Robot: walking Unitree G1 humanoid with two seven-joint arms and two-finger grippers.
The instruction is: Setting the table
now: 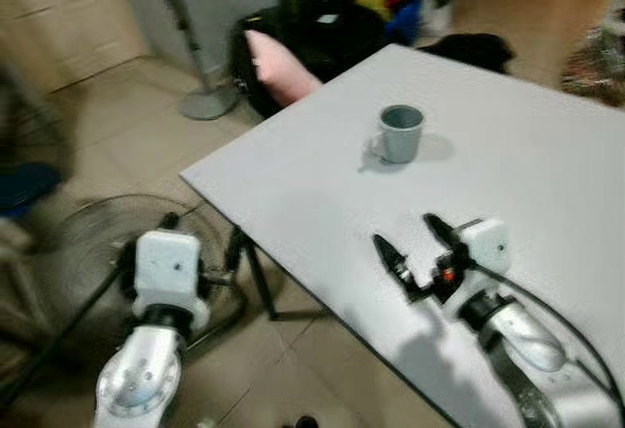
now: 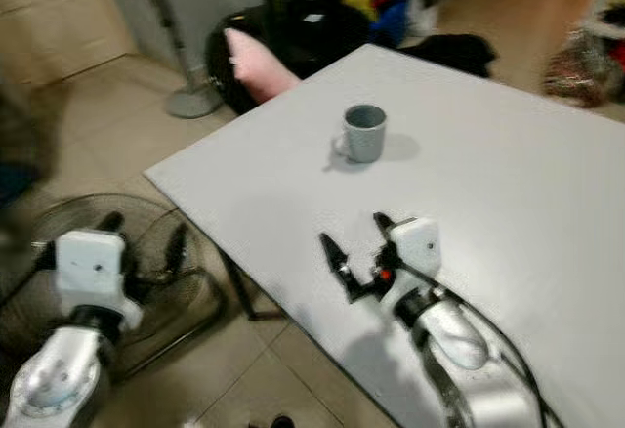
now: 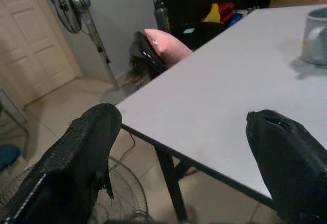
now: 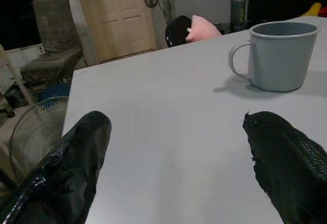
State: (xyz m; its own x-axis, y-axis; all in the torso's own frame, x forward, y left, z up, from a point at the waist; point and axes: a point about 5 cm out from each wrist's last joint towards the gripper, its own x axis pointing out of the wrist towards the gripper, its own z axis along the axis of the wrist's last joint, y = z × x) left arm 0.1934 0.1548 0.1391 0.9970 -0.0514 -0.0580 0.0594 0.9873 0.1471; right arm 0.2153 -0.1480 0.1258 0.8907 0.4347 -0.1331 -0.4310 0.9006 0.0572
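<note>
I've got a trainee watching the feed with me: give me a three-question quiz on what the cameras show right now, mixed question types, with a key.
1. True or false: the grey mug is held by the right pincer.
2. Multiple choice: where is the left pincer? A) over the middle of the white table B) off the table's edge, above the floor by the floor fan C) inside the mug
3. Fill in: the mug stands ____ on the table, its handle on the robot's left.

Key
1. False: the mug stands alone, beyond the open right pincer.
2. B
3. upright
</note>
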